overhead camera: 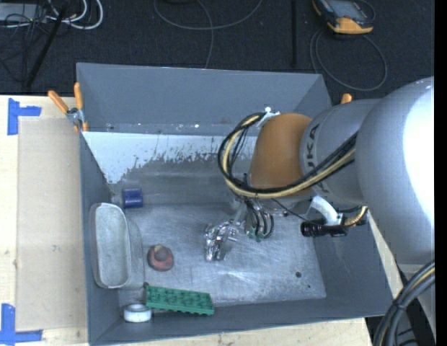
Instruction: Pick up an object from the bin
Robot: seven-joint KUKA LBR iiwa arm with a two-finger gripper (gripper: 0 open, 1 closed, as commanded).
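Note:
My gripper (218,241) hangs low over the bare floor in the middle of the bin, under the orange wrist cover. A small reddish-brown round thing (161,257) lies on the floor to its left, apart from it. Toward the front left lies a flat green studded building plate (178,300). Nothing shows between the gripper and the floor.
A small blue cylinder (133,197) stands at the back left. A long grey oval dish (112,244) lies along the left wall. A white tape roll (137,313) sits in the front left corner beside the green plate. The arm and its cables cover the bin's right side.

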